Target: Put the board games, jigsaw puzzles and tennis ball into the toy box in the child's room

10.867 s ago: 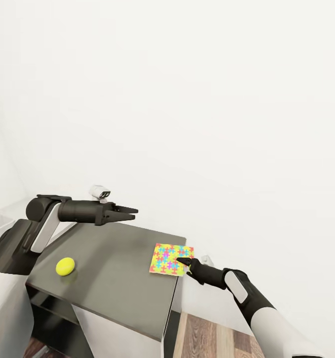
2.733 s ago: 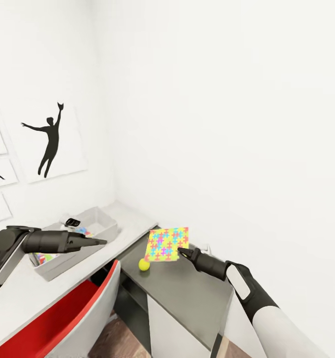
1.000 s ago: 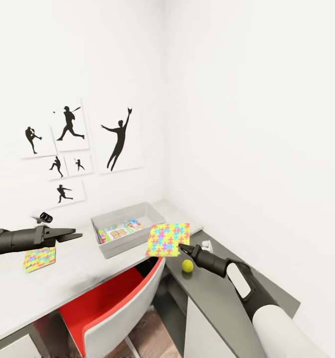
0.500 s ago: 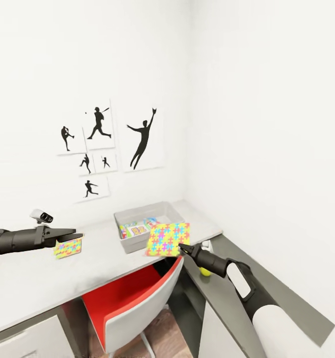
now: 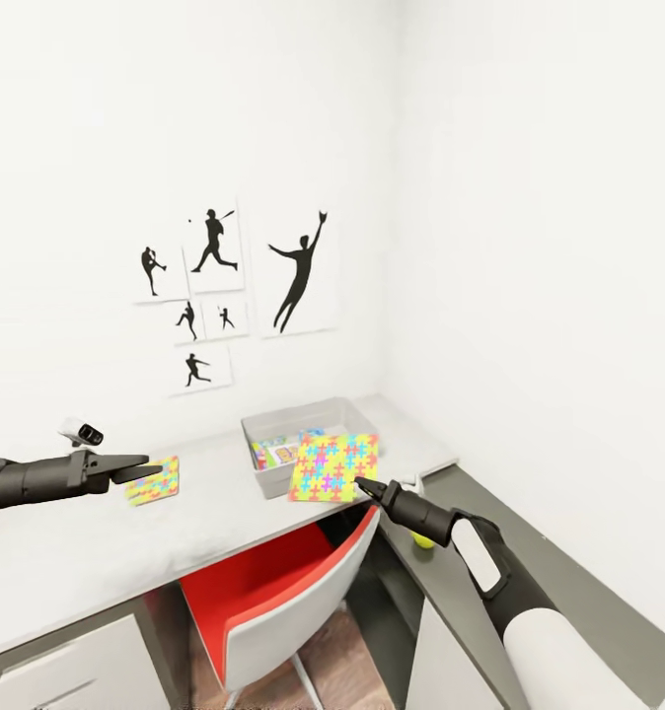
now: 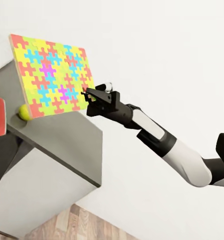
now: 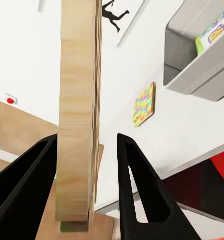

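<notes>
Right gripper clamped on edge of raised jigsaw puzzle, tennis ball on grey side counter beneath, left gripper fingers spread open, second puzzle on white table, toy box behind, holding game boxes.

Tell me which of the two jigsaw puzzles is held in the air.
The jigsaw puzzle gripped by the right gripper; the other puzzle lies flat on the table.

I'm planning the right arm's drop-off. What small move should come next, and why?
Probably carry the right end effector forward over the toy box: it grips a jigsaw puzzle in the air, just short of the box's near wall.
</notes>
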Controlling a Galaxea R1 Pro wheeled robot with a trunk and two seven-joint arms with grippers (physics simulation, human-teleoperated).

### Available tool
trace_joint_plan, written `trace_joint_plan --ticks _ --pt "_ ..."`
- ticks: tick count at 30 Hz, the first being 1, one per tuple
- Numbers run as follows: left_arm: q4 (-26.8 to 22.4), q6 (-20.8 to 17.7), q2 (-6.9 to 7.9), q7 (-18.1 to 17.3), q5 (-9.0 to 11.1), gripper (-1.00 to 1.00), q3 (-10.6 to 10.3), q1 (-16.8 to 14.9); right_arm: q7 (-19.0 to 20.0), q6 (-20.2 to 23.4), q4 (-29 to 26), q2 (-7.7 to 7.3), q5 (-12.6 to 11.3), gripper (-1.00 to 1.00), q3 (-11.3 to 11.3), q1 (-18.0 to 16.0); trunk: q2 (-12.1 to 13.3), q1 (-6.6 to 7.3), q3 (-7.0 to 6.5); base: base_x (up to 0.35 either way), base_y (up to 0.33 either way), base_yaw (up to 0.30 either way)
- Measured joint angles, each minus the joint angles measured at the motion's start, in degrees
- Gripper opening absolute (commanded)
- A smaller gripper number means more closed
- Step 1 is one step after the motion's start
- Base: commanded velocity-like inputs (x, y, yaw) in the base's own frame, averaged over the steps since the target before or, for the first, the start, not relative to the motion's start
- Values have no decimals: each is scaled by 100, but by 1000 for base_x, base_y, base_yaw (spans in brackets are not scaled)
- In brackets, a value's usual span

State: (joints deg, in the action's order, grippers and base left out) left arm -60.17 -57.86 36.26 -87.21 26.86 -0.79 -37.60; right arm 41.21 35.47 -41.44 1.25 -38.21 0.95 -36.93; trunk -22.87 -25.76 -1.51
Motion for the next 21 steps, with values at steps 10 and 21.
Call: trace_joint_plan --ticks 10,21 --pt "1 3 7 -1 -5 100 0 -1 9 0 -5 -2 -7 -100 0 3 -1 1 73 9 243 0" --pt "10 17 8 28 -6 100 1 0 25 -1 -14 3 -20 -100 0 12 -1 3 77 182 239 0"
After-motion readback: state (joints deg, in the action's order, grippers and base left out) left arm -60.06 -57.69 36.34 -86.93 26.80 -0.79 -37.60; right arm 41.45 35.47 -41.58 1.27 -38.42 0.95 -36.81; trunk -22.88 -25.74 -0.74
